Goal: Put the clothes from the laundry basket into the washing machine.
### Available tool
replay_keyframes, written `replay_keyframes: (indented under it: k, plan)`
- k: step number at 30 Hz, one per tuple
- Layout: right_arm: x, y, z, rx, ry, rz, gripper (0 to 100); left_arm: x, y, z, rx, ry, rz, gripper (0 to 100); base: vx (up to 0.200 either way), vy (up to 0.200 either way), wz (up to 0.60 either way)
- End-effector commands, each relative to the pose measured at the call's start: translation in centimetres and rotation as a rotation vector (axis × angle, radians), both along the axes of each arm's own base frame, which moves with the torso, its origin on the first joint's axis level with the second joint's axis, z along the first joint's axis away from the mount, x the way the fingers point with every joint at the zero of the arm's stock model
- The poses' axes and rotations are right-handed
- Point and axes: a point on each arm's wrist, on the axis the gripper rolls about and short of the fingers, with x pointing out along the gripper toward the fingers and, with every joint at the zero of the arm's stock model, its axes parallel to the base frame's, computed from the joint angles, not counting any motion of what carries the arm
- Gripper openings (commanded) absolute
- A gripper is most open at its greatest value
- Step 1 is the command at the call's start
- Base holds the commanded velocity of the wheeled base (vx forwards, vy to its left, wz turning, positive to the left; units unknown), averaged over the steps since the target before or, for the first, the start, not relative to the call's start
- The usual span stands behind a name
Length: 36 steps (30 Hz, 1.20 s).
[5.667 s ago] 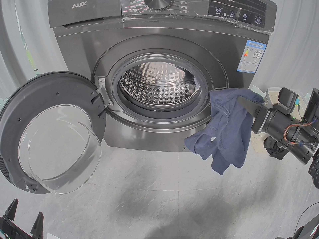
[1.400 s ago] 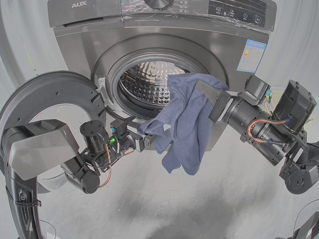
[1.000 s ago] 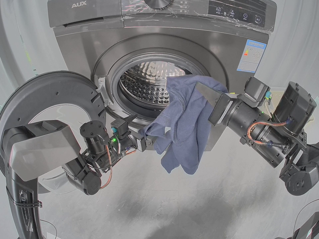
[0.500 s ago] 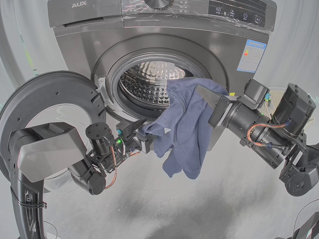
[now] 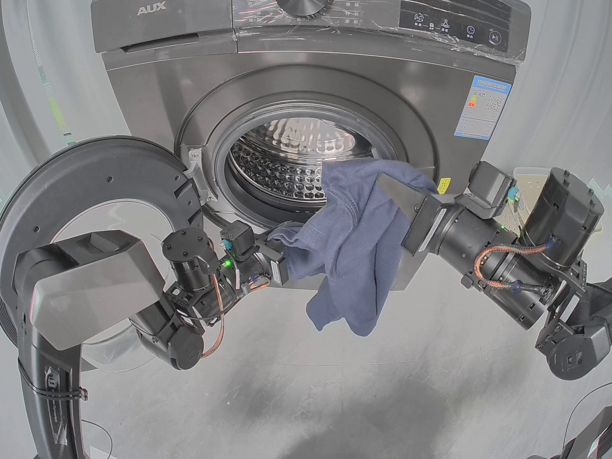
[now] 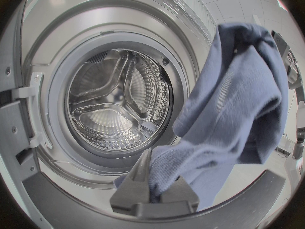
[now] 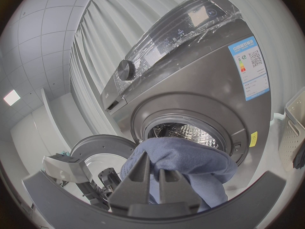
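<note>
Before stickered washing machine (image 5: 159, 90), left gripper (image 6: 155, 175), right gripper (image 7: 154, 173) clamping shirt (image 5: 350, 237)

Surroundings of the room

A grey, faintly marbled floor (image 5: 357, 390) spreads across the foreground. Pale pleated curtains (image 5: 564, 58) hang along the back on both sides and run up to a ceiling of square white tiles (image 7: 41, 32), with one lit square light panel (image 7: 11, 97) set in it.
</note>
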Motion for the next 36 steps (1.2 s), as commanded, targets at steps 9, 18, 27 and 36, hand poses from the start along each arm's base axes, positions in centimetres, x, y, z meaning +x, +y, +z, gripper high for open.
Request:
replay_keyframes:
  k: [9, 18, 27, 36]
  plan:
    - [0.0, -1.8, -3.3, 0.026, 0.018, -0.014, 0, -7.2, 5.1, 5.5, -0.005, -0.005, 0.037, 0, 0.000, 0.000, 0.00]
    - [1.2, -0.9, -7.4, -0.035, 0.094, -0.015, 0, -8.2, 5.8, 7.5, -0.053, -0.041, 0.044, 0, 0.000, 0.000, 0.00]
    - [2.4, -0.6, -8.9, -0.032, 0.093, -0.036, 0, -8.1, 5.2, 8.9, -0.082, -0.090, 0.028, 0, 0.000, 0.000, 0.00]
    - [2.4, -0.6, -9.4, -0.043, 0.107, -0.039, 100, -8.2, 4.9, 9.1, -0.085, -0.099, 0.017, 0, 0.000, 0.000, 0.00]
